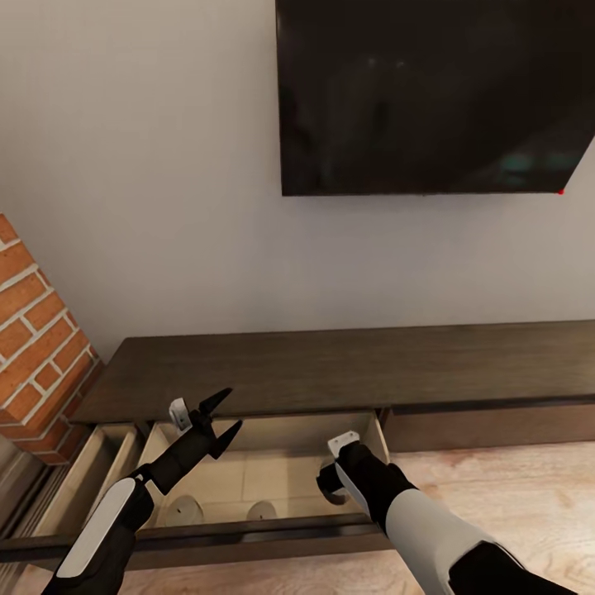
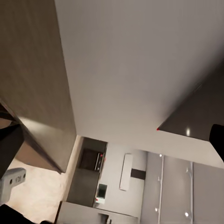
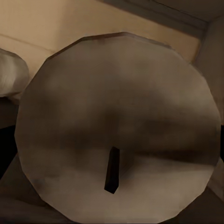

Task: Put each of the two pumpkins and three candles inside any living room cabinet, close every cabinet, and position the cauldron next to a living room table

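Note:
The long dark brown cabinet point(image 1: 347, 368) stands against the wall with a drawer point(image 1: 273, 434) pulled out toward me. Two pale candles point(image 1: 183, 509) point(image 1: 263, 510) stand upright on the drawer's beige floor. My right gripper point(image 1: 332, 487) points down into the drawer's right part, shut on a third candle point(image 3: 116, 126), whose round top and dark wick sit close under the wrist camera. A neighbouring candle point(image 3: 10, 74) shows beside it. My left gripper point(image 1: 221, 415) hangs open above the drawer's left part, holding nothing. The pumpkins and the cauldron are out of view.
A second drawer point(image 1: 87, 475) stands open at the far left, beside the red brick chimney point(image 1: 37, 339). A large black screen point(image 1: 430, 91) hangs on the wall above the cabinet. Light wood floor point(image 1: 512, 487) lies to the right.

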Motion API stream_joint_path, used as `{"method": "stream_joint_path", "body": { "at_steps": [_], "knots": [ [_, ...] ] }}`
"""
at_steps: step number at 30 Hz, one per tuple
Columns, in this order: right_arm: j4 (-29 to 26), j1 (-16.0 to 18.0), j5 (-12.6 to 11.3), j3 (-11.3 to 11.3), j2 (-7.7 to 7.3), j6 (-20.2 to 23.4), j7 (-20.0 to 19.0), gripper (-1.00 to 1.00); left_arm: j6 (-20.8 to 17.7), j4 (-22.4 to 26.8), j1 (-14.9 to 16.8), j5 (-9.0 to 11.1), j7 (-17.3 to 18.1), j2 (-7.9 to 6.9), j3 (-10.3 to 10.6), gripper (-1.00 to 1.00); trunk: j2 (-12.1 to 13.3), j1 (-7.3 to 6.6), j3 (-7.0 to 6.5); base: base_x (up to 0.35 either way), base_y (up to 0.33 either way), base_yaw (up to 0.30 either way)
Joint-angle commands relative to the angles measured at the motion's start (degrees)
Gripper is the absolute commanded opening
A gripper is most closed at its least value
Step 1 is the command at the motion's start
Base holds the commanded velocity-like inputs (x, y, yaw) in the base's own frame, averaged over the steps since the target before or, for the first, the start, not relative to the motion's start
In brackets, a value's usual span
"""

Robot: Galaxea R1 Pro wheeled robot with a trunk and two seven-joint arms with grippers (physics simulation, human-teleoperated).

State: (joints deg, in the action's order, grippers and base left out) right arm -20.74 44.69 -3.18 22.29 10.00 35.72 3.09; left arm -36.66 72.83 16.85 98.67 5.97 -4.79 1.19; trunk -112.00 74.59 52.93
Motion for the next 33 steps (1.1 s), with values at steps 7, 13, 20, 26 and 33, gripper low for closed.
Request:
{"method": "stream_joint_path", "body": {
  "at_steps": [7, 13, 20, 26, 33],
  "knots": [
    [0.0, 0.1, -0.2, 0.3, 0.00, -0.8, 0.3, -1.00, -0.3, 0.4, 0.0, 0.1, 0.2, 0.02, 0.1, 1.00, -2.8, 1.53, 1.30, 0.000, 0.000, 0.000],
    [-0.5, 0.1, -0.1, 0.4, 0.00, -0.8, 0.3, -1.00, -0.3, 0.4, 0.0, 0.1, 0.2, 0.05, 0.1, 1.00, -5.2, 2.85, 2.38, 0.000, 0.000, 0.000],
    [-1.9, 0.1, -0.1, 0.4, 0.00, -0.1, 0.5, -1.00, -0.3, 0.1, 0.0, 0.1, 0.3, -0.04, -0.1, 1.00, -6.1, 3.29, 2.74, 0.000, 0.000, 0.000],
    [-2.4, 0.1, -0.1, 0.4, 0.00, 0.3, 0.5, -1.00, -0.3, -0.3, 0.0, 0.1, 0.3, -0.02, -0.3, 1.00, -6.1, 3.29, 2.74, 0.073, -0.001, 0.000],
    [-2.5, 0.1, 0.0, 0.5, 0.00, 0.4, 0.7, -1.00, -0.2, -0.4, 0.0, 0.2, 0.7, -0.14, -0.3, 1.00, -6.1, 3.29, 2.74, 0.106, -0.009, 0.000]
  ]
}}
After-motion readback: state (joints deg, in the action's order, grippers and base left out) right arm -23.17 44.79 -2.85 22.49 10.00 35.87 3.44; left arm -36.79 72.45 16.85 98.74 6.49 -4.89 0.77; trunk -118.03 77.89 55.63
